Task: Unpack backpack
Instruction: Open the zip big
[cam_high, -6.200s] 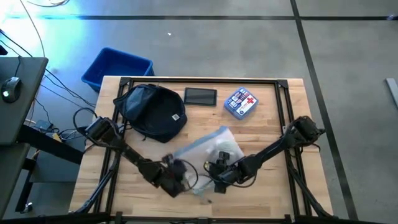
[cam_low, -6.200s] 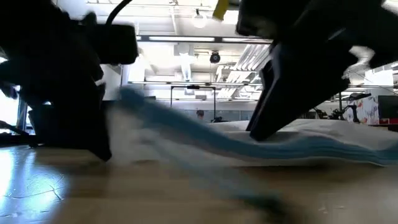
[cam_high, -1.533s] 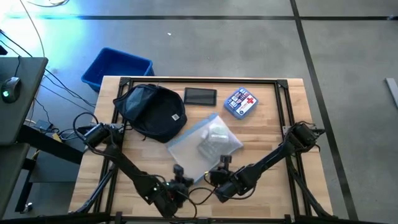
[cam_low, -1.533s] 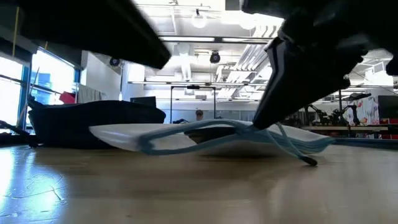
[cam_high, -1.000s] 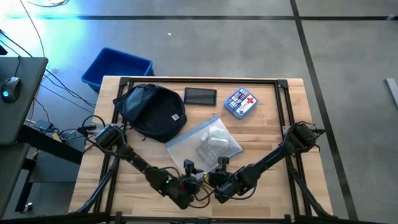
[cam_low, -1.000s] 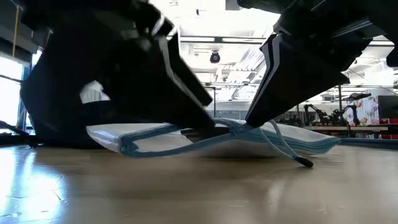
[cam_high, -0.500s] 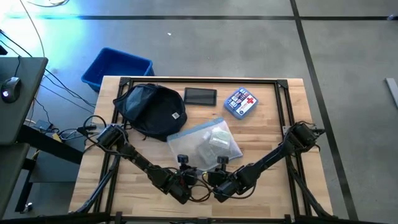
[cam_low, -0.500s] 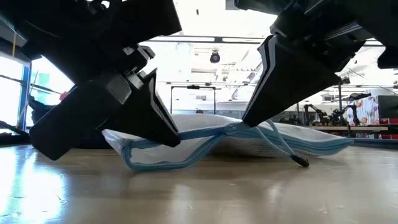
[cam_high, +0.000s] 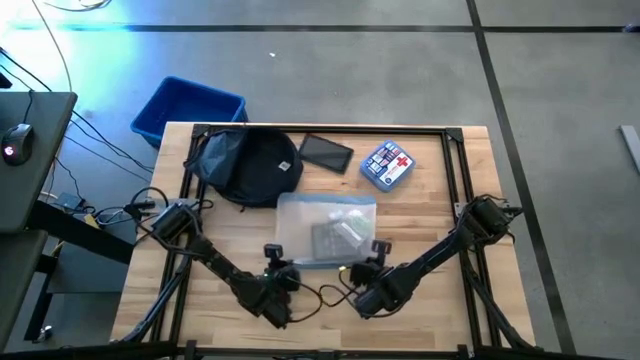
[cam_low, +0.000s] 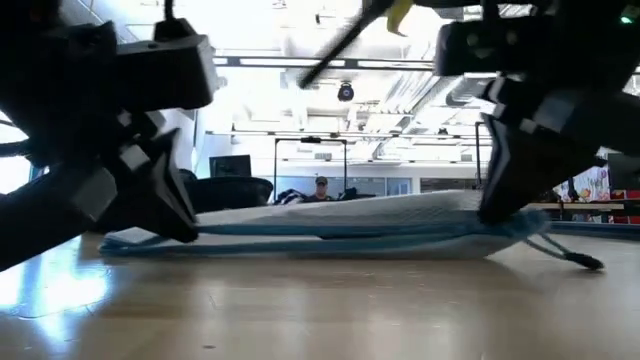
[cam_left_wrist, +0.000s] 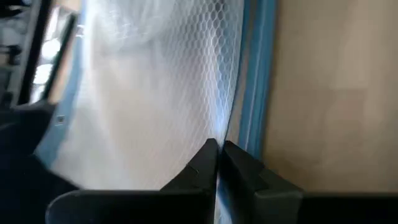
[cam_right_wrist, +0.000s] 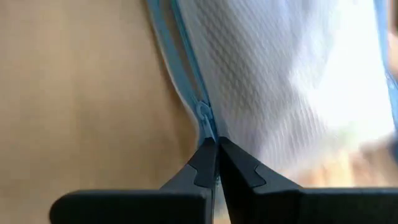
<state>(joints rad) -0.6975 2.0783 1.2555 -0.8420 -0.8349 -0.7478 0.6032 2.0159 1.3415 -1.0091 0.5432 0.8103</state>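
Wooden table (cam_high: 440, 190), mesh pouch (cam_high: 326, 231) at the middle, backpack (cam_high: 250, 165) behind.

Dark navy backpack (cam_high: 250, 165) lies slumped flat at the table's far-left corner.

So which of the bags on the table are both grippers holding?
The clear mesh pouch with blue trim, not the backpack or red-cross pouch.

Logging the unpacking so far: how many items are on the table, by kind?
Backpack: 1
Clear mesh pouch with blue trim: 1
Dark tablet: 1
Blue first-aid pouch with red cross: 1
Total: 4
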